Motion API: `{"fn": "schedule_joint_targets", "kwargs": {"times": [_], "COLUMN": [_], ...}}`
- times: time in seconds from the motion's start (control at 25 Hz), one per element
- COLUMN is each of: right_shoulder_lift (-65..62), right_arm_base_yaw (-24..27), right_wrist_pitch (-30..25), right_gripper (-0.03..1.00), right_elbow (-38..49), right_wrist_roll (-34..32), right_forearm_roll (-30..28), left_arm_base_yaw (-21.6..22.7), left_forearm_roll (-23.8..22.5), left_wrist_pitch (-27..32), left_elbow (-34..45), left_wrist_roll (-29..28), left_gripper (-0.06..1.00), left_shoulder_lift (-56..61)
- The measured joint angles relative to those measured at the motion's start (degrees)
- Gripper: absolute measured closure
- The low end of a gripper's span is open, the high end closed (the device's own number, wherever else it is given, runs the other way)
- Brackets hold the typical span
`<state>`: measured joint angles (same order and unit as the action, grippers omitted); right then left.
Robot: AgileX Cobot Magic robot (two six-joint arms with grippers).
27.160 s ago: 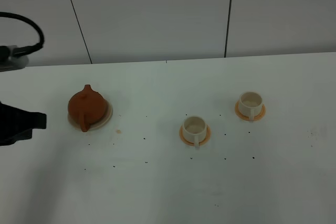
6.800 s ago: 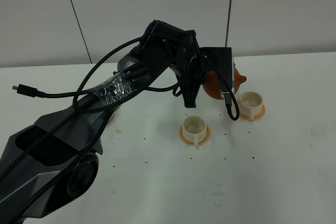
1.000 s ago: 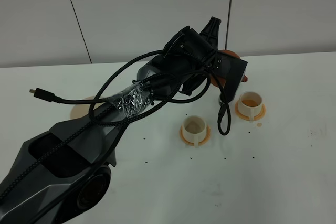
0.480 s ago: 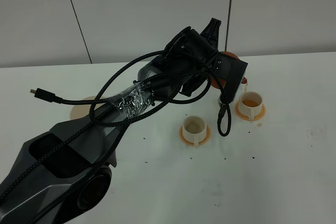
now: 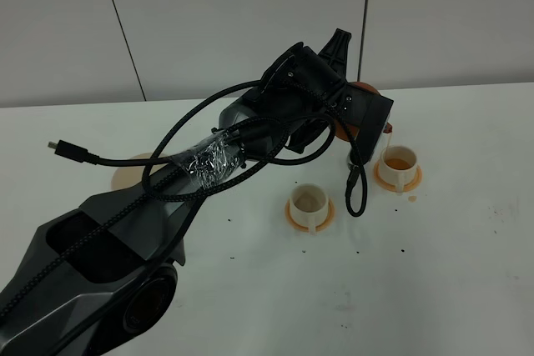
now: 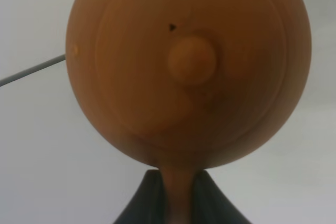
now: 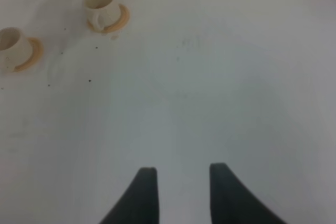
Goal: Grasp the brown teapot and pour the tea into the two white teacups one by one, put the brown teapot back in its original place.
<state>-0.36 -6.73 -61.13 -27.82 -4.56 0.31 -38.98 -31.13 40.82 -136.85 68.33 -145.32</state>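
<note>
The brown teapot (image 6: 184, 72) fills the left wrist view, lid knob facing the camera. My left gripper (image 6: 177, 200) is shut on its handle, a dark finger on each side. From above, the teapot (image 5: 365, 87) hangs tilted just behind and above the right white teacup (image 5: 399, 158), which holds orange tea. The other white teacup (image 5: 310, 201) stands on its orange saucer and looks empty. The cream plate (image 5: 127, 175) at the left is bare. My right gripper (image 7: 181, 190) is open over bare table, far from both teacups (image 7: 101, 4) (image 7: 11, 43).
The left arm's dark body and looping cables (image 5: 209, 156) stretch across the table's middle and hide part of it. A small orange drop (image 5: 409, 198) lies beside the right saucer. Tiny dark specks dot the white table (image 5: 467, 273).
Nothing has visibly moved over the last second; the teapot stays tilted by the right teacup. Long before, it stood on the cream plate and that teacup had no tea.
</note>
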Motion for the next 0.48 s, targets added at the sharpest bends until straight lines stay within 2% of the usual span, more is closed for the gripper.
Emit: {"fn": "schedule_joint_targets", "kwargs": {"times": [0.48], "right_shoulder_lift": [0.0], "right_arm_base_yaw": [0.0], "right_wrist_pitch": [0.0], "right_gripper": [0.73], "right_elbow": [0.0], "right_wrist_roll": [0.0], "right_forearm_roll": [0.0], "left_arm_base_yaw": [0.0], "left_forearm_roll": [-0.1], "left_wrist_pitch": [0.0], "left_elbow": [0.0], "left_wrist_roll": [0.0], "left_gripper": [0.77], "left_shoulder_lift": [0.0]}}
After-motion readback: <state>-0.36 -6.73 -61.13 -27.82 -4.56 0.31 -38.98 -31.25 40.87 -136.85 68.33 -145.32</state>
